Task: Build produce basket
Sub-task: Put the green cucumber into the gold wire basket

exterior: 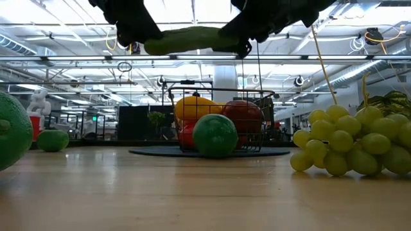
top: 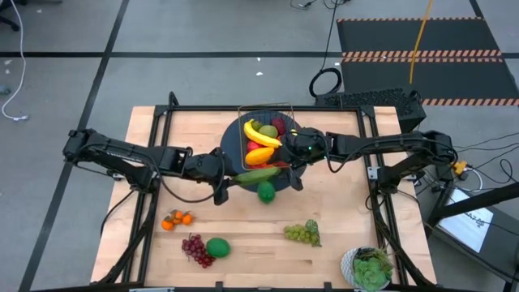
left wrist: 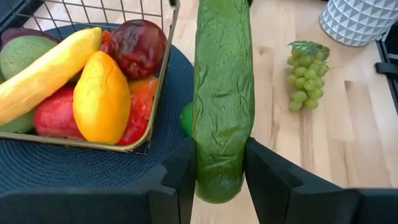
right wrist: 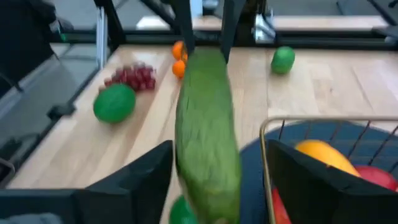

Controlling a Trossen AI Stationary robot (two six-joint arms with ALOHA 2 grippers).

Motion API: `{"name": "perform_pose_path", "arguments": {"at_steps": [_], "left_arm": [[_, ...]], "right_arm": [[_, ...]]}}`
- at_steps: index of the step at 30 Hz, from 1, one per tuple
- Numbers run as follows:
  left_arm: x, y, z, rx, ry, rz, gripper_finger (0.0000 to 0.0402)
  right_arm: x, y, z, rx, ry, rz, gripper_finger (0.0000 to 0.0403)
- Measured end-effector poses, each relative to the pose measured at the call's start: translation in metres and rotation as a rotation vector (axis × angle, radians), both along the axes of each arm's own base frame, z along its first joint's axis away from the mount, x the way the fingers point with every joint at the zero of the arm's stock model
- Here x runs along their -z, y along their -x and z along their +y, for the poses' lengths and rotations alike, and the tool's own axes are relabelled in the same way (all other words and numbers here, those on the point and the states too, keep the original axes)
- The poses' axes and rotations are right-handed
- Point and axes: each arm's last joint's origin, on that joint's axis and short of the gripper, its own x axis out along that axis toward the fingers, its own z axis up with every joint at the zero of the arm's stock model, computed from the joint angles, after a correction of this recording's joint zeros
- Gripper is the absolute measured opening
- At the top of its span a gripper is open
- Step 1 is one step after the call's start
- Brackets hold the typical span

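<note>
A long green cucumber (top: 258, 173) hangs level in the air (exterior: 192, 40), above the near edge of the round dark mat and beside the wire basket (top: 263, 106). My left gripper (left wrist: 221, 174) is shut on its left end. My right gripper (right wrist: 217, 180) is open at the cucumber's right end, one finger on either side, with gaps showing in the right wrist view. The basket (left wrist: 158, 81) rests on the mat and holds a banana, a mango, red apples and a green fruit. A lime (top: 266, 192) lies on the table just near of the mat. My left gripper pinches the cucumber's left end (left wrist: 217, 168) between its two fingers (left wrist: 180, 180). It slants down from the table's left, with the fingers lying along the cucumber. The cucumber is lifted clear and sticks out roughly level beyond the fingertips, toward my right gripper.
Green grapes (top: 302, 234), purple grapes (top: 195, 247), a green round fruit (top: 217, 246) and oranges (top: 176, 218) lie on the near half of the table. A leafy plant in a white pot (top: 369, 268) stands at the near right corner.
</note>
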Motion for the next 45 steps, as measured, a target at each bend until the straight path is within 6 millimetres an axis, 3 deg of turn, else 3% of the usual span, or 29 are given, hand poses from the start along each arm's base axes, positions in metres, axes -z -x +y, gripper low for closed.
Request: {"name": "perform_pose_path", "arguments": {"at_steps": [7, 14, 20, 28, 31, 34, 42, 45], "left_arm": [[0.0, 0.0, 0.0, 0.009, -0.018, 0.001, 0.012], [0.0, 0.0, 0.0, 0.045, -0.047, 0.002, 0.012], [0.0, 0.0, -0.001, 0.063, -0.062, 0.0, 0.012], [-0.001, -0.001, 0.0, 0.053, -0.065, -0.009, 0.012], [-0.001, -0.001, 0.0, 0.061, -0.074, -0.008, 0.012], [-0.001, -0.001, 0.0, 0.063, -0.077, -0.006, 0.012], [-0.001, -0.001, 0.0, 0.066, -0.079, -0.006, 0.012], [-0.001, -0.001, -0.001, 0.056, -0.058, -0.015, 0.012]], "right_arm": [[-0.005, -0.003, 0.001, 0.027, -0.067, -0.042, 0.0158], [-0.005, -0.004, 0.012, 0.016, -0.099, -0.034, 0.0116], [-0.004, -0.004, 0.019, 0.032, -0.128, -0.008, 0.0116], [0.0, -0.003, 0.029, 0.114, -0.068, 0.018, 0.0209], [0.0, -0.003, 0.029, 0.13, -0.087, 0.031, 0.0225], [-0.001, -0.003, 0.028, 0.152, -0.089, 0.022, 0.0213], [-0.001, -0.003, 0.03, 0.14, -0.09, 0.021, 0.0127], [-0.001, -0.003, 0.031, 0.147, -0.111, 0.026, 0.0112]]}}
